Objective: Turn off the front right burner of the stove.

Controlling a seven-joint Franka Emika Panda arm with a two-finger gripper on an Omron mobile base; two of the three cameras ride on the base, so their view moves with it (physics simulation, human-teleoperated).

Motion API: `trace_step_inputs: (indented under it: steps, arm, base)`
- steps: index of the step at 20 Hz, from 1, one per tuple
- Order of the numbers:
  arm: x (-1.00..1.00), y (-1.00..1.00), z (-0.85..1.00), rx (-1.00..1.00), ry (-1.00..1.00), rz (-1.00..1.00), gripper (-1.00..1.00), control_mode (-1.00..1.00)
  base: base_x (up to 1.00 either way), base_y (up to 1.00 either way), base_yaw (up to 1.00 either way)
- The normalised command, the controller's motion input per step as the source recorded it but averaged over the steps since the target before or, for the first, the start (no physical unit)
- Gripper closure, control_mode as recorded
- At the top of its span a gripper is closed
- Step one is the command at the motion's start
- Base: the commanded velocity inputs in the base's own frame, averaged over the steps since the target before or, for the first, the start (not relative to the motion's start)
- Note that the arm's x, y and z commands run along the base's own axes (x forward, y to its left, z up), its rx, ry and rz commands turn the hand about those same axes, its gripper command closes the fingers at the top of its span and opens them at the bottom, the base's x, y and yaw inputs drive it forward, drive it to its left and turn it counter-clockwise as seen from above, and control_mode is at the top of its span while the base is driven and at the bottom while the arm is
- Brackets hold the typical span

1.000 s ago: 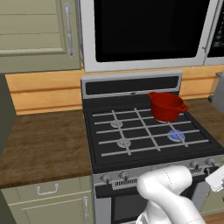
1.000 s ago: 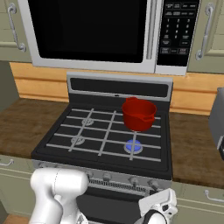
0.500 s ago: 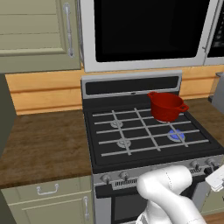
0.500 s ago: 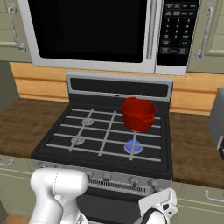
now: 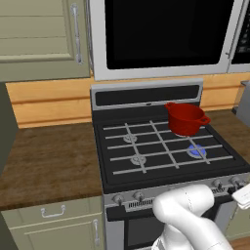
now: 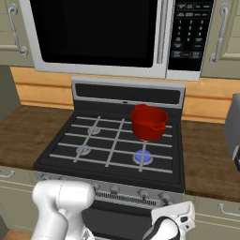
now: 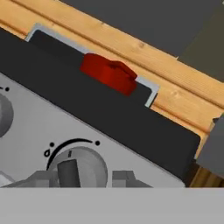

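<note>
The stove (image 5: 105, 172) (image 6: 54, 161) has a black cooktop with grey grates. Its front right burner (image 5: 197, 151) (image 6: 143, 157) glows blue. Low at the stove's front right, my gripper (image 7: 83, 177) is up against the silver control panel. My hand (image 6: 176, 220) shows just below the knob row. Its two dark fingertips (image 7: 41, 178) stand on either side of a round silver knob (image 7: 78, 162), close to its rim, jaws open. The knob's grey bar stands upright in the hand view under a black arc mark.
A red pot (image 5: 185, 118) (image 6: 149, 122) (image 7: 109, 74) sits on the back right burner, just behind the flame. A black-windowed silver microwave (image 6: 93, 33) hangs above. Wooden counters (image 5: 46, 161) flank the stove. More knobs (image 5: 117, 198) line the panel.
</note>
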Motion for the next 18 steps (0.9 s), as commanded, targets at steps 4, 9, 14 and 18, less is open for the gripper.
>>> trace_step_inputs:
  steps: [4,9,14,18]
  arm:
    - [0.70,0.00,0.07,0.31,0.13,-0.12,1.00,-1.00]
    - [0.33,-0.06,0.27,0.36,0.02,-0.08,1.00,-1.00]
    - [0.06,-0.18,0.57,0.36,-0.07,-0.06,1.00,-1.00]
    - [0.01,-0.38,0.66,0.39,-0.18,-0.08,1.00,-1.00]
  base:
    - [0.00,0.00,0.00]
    - [0.00,0.00,0.00]
    - [0.00,0.00,0.00]
    - [0.00,0.00,0.00]
